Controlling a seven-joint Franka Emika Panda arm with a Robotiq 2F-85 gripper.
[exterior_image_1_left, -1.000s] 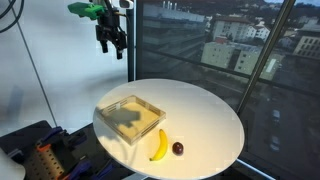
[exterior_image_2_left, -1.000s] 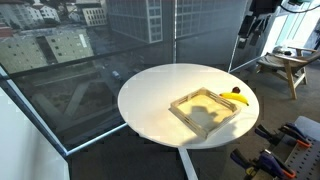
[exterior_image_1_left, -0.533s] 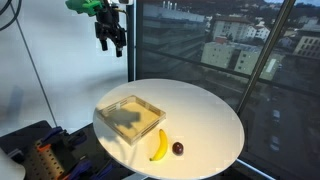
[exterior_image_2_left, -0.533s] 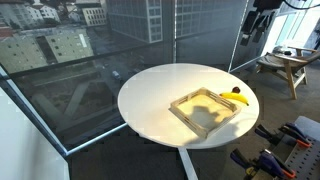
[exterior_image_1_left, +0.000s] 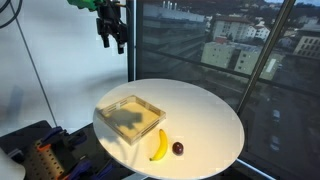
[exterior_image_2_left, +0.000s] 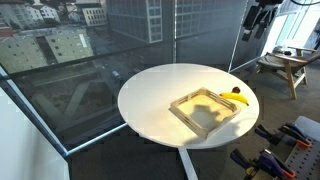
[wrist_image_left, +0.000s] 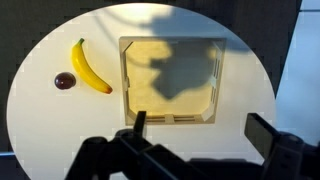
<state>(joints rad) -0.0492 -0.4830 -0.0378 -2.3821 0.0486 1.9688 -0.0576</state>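
Note:
My gripper (exterior_image_1_left: 112, 42) hangs high above the round white table (exterior_image_1_left: 205, 115), open and empty; in the wrist view its two dark fingers stand wide apart at the bottom edge around (wrist_image_left: 198, 128). Far below lies a shallow square wooden tray (wrist_image_left: 172, 80), empty, also seen in both exterior views (exterior_image_1_left: 130, 116) (exterior_image_2_left: 205, 108). A yellow banana (wrist_image_left: 89, 68) lies beside the tray, with a small dark round fruit (wrist_image_left: 65, 81) next to it. In an exterior view the banana (exterior_image_1_left: 159, 145) and dark fruit (exterior_image_1_left: 178, 149) sit near the table's front edge.
Large glass windows (exterior_image_1_left: 230, 50) stand right behind the table. A wooden armchair (exterior_image_2_left: 285, 66) is at the back in an exterior view. Clamps with orange parts (exterior_image_1_left: 40, 160) are fixed to a raised bench beside the table.
The gripper has risen a little higher above the table. Tray, banana and dark fruit have not moved.

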